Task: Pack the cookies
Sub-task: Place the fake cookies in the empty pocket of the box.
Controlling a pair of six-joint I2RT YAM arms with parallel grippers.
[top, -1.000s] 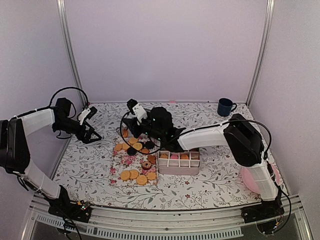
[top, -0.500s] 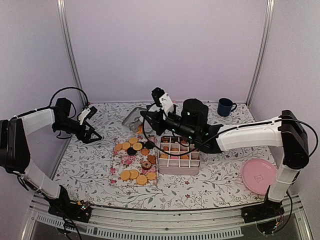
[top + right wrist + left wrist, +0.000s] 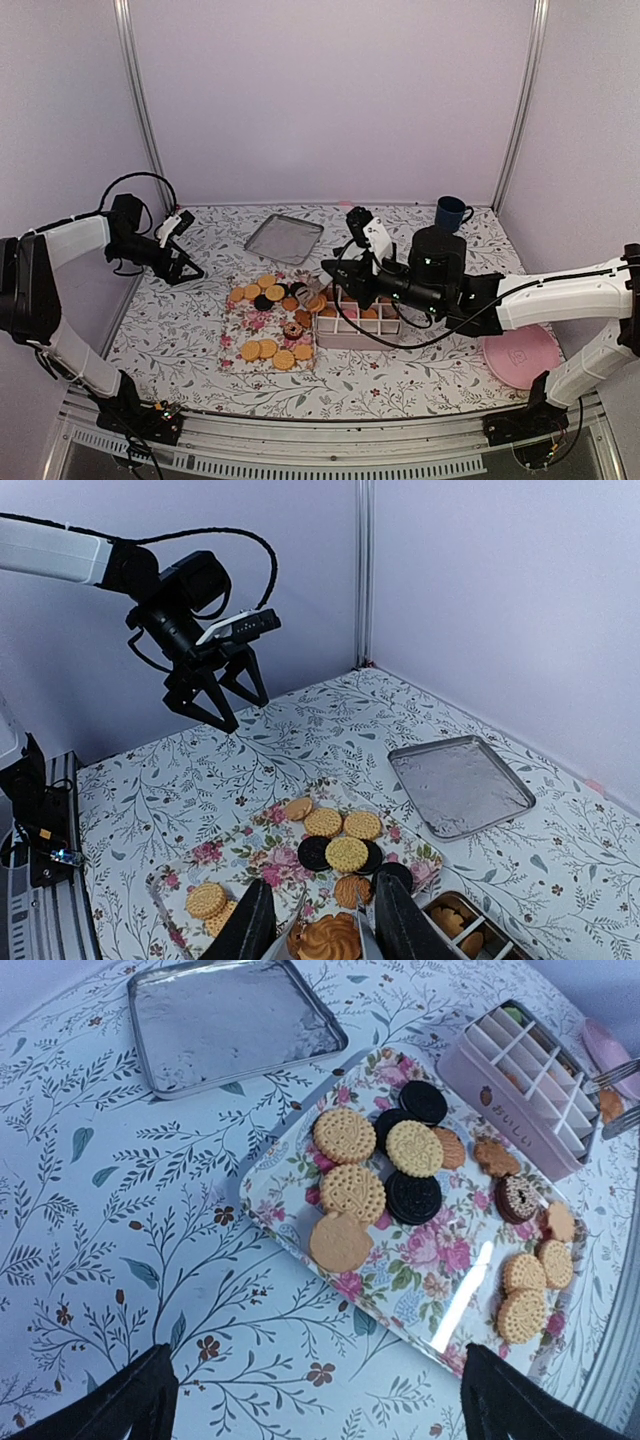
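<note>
The left gripper (image 3: 246, 716) hangs at the left of the top view, above the table (image 3: 180, 330) and well apart from everything on it, its fingers spread wide and holding nothing. The right gripper (image 3: 325, 910) reaches into the middle of that view, and its fingers are closed on a pair of tongs gripping one golden swirl cookie (image 3: 330, 940), held over the right end of the floral tray (image 3: 440, 1260), just left of the box (image 3: 500, 1100). Most cookies (image 3: 385, 1175) lie on the tray. One group of golden and dark ones sits at its far end and a smaller golden group at its near end, with a few brown ones along the edge next to the box. The box stands just right of the tray, and several of its compartments hold cookies. A bare metal pan (image 3: 230, 1020) lies behind the tray. A blue mug (image 3: 450, 213) stands at the upper right of the table, and a pink plate (image 3: 520, 355) lies at the lower right, partly under the right arm.
</note>
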